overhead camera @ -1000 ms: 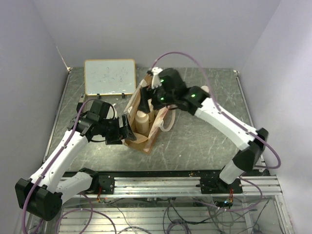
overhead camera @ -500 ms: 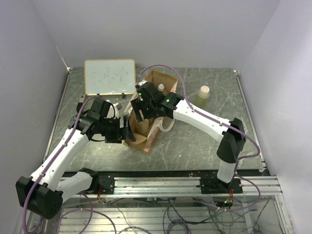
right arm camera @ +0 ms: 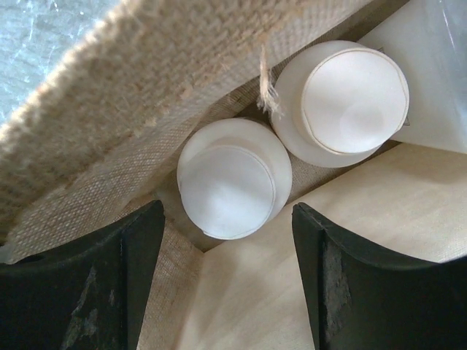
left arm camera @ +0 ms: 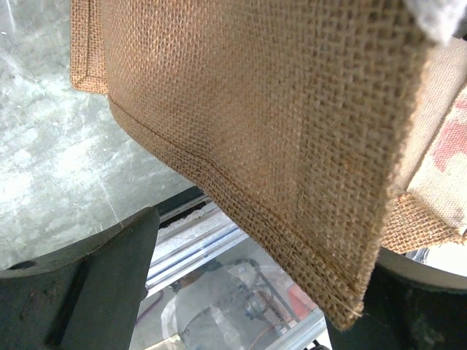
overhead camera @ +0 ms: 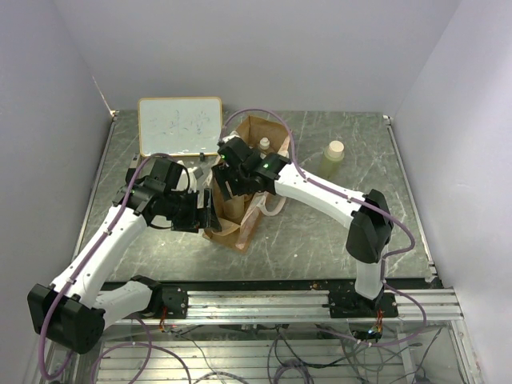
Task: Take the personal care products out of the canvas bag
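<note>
**Two smooth round caps (right arm camera: 233, 179) in a coarse canvas bag (overhead camera: 238, 230)**

Two cream cylinder bottles (right arm camera: 343, 102) stand side by side inside the rough, fraying weave. The right gripper (right arm camera: 226, 219) hangs spread wide over the cap by the bag's wall. The left gripper (left arm camera: 255, 248) gapes around the bag's stitched outer edge, unclamped. A third capped bottle (overhead camera: 332, 156) stands right of the bag, well apart.

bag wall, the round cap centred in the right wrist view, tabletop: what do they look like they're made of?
Canvas bag: coarse woven fabric, jute-like, matte; open weave, stitched hem and frayed threads show.
Round cap: probably plastic, cream, smooth satin; soft sheen, moulded rim.
Table: likely stone or marble-look laminate, grey; pale veins run through it.
</note>
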